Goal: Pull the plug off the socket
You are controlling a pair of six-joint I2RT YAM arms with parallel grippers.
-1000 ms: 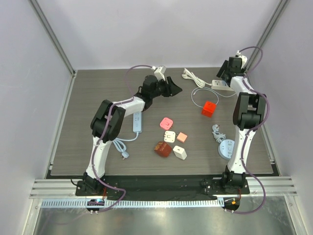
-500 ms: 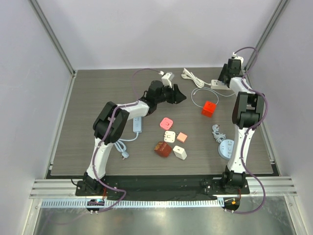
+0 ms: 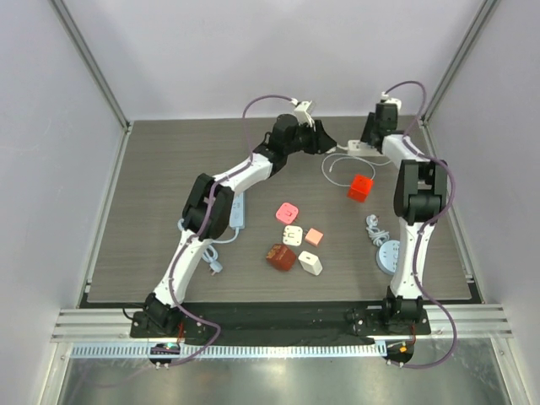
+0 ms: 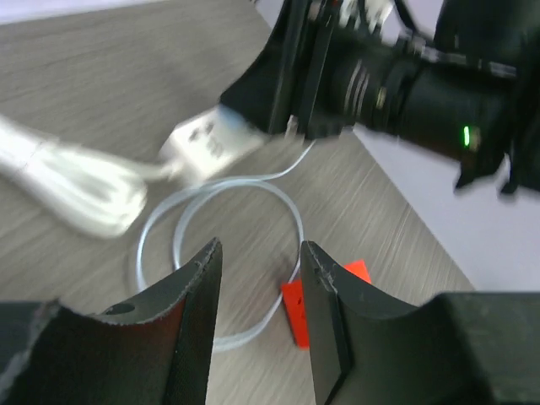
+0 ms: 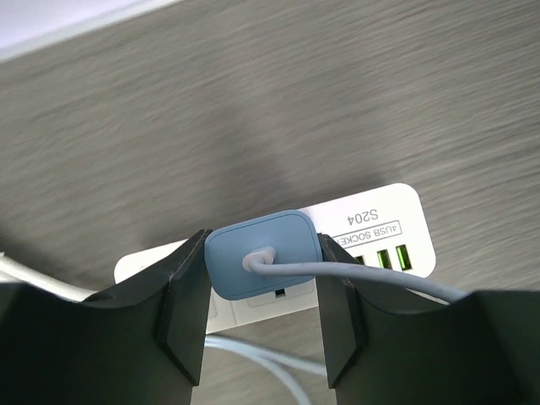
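Observation:
A blue plug (image 5: 263,253) with a pale blue cable sits over the white socket strip (image 5: 371,226) marked "4USB SOCKET". My right gripper (image 5: 263,246) is shut on the plug, one finger on each side. I cannot tell whether the plug's pins are still in the strip. In the top view the right gripper (image 3: 369,137) stands over the strip (image 3: 358,148) at the far right. My left gripper (image 3: 326,140) is open and empty, just left of the strip. In the left wrist view it (image 4: 260,250) hovers above the cable loop (image 4: 224,194), facing the strip (image 4: 207,143).
A red cube (image 3: 361,187) lies just outside the cable loop, also seen in the left wrist view (image 4: 325,299). A bundled white cord (image 4: 67,181) lies left of the strip. Several small adapters (image 3: 289,226) sit mid-table, a round socket (image 3: 390,256) at right, a long white strip (image 3: 238,211) under the left arm.
My left arm has swung right and farther back, up to the strip. My right gripper has moved left, and the strip has shifted left with it.

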